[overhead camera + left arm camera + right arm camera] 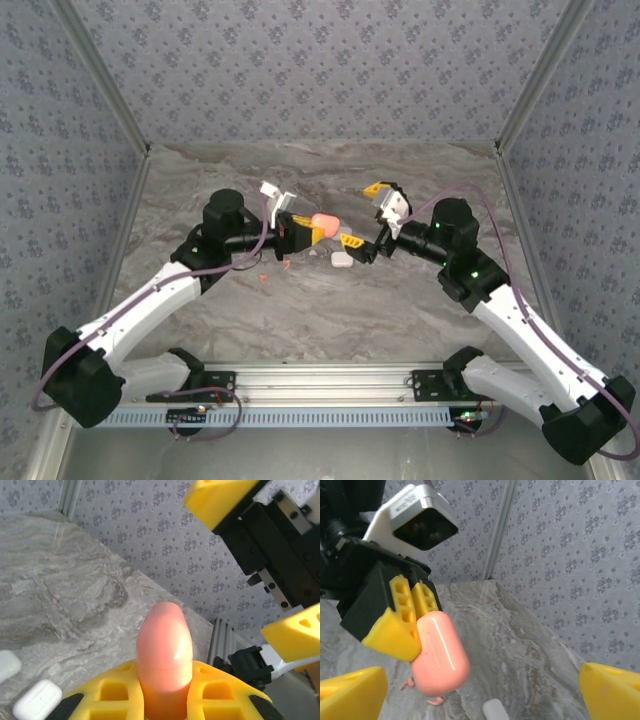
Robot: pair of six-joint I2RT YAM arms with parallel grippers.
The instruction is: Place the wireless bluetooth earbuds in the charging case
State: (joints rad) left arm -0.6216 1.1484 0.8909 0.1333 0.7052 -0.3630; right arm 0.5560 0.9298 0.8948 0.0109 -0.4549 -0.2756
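Clamps left fingers (395, 635) on glossy pink case (440, 655); spreads right fingers (350, 690) wide. Likely light, hard, slippery; best pinched across broad sides.

Grey marbled tabletop (330, 310) between blue-grey floral-papered walls (320, 70), metal posts (100, 72) in the corners.

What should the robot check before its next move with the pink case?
1. Left gripper shut on pink case: ok.
2. Right gripper open wide: ok.
3. Pink case opened for earbuds: not ok, it looks closed.
4. Pink earbuds lying on the table: ok.
5. White case apart from both grippers: ok.
6. Right gripper lined up with the pink case: cannot tell.
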